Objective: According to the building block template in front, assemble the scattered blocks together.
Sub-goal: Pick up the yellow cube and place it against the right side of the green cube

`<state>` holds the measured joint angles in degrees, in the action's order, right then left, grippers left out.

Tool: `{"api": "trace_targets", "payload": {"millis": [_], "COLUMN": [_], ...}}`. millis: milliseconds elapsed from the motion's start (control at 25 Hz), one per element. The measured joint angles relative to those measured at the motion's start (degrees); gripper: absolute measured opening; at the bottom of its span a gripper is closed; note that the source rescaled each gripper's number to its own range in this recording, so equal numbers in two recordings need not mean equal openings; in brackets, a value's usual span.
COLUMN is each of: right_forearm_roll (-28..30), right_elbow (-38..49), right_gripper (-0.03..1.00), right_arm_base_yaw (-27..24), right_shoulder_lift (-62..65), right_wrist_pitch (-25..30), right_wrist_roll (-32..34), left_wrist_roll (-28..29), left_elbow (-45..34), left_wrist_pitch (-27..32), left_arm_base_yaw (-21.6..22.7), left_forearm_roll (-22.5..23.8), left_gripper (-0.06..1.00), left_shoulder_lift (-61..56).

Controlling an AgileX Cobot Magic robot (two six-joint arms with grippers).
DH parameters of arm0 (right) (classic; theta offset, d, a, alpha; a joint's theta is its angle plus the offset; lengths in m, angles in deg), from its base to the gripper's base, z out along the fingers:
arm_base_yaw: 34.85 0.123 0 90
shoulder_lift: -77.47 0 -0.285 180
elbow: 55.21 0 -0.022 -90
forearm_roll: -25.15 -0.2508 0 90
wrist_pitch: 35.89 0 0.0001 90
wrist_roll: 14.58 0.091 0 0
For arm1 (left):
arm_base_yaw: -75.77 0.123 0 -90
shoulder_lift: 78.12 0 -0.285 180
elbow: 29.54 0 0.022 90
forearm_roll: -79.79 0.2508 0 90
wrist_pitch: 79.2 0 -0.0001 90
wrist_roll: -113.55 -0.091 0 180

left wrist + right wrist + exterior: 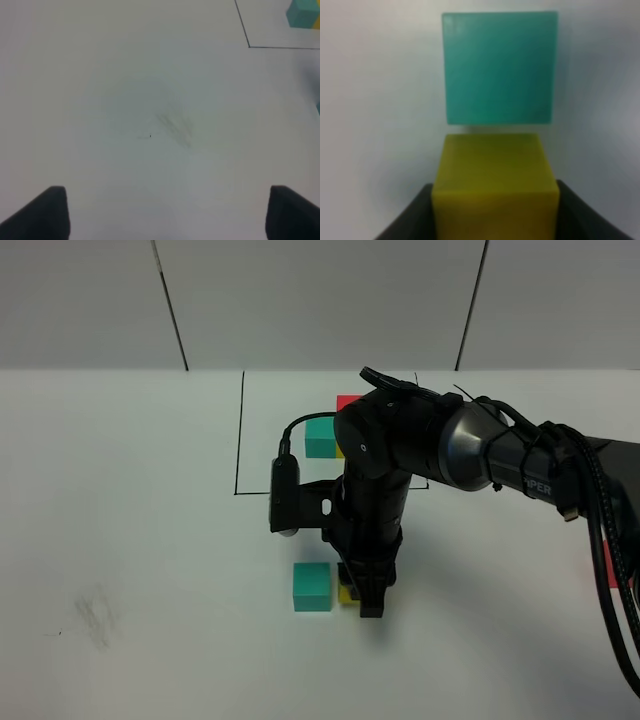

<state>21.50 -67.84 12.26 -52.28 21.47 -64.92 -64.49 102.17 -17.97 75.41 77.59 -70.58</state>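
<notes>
The building block template sits inside a thin black outline at the back. Its teal cube and a red cube show, and the arm covers the rest. On the table nearer the front, my right gripper points down, shut on the yellow block. That block stands just right of the loose teal block. In the right wrist view the yellow block fills the space between the dark fingers, and the teal block lies a thin gap beyond it. My left gripper is open over bare table.
A red sliver peeks out behind the right arm's cables at the right edge. A faint grey smudge marks the white table at front left. The left wrist view catches the outline's corner and the template's teal cube.
</notes>
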Motion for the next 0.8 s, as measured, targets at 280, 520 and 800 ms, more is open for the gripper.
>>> {"api": "trace_targets", "payload": {"millis": [280, 520, 800], "right_forearm_roll": [-0.05, -0.05, -0.05], "right_elbow": [0.0, -0.02, -0.02], "right_gripper": [0.26, 0.26, 0.26], "right_arm_base_yaw": [0.0, 0.0, 0.0], "right_shoulder_lift": [0.0, 0.0, 0.0], "right_wrist_pitch": [-1.01, -1.31, -1.31], "right_wrist_roll": [-0.17, -1.25, -1.47], "left_wrist_roll": [0.0, 0.0, 0.0], "left_elbow": [0.0, 0.0, 0.0], "left_wrist_pitch": [0.0, 0.0, 0.0], "left_arm_base_yaw": [0.0, 0.0, 0.0], "left_forearm_roll": [0.0, 0.0, 0.0], "left_gripper": [0.95, 0.95, 0.95], "left_shoulder_lift": [0.0, 0.0, 0.0]}}
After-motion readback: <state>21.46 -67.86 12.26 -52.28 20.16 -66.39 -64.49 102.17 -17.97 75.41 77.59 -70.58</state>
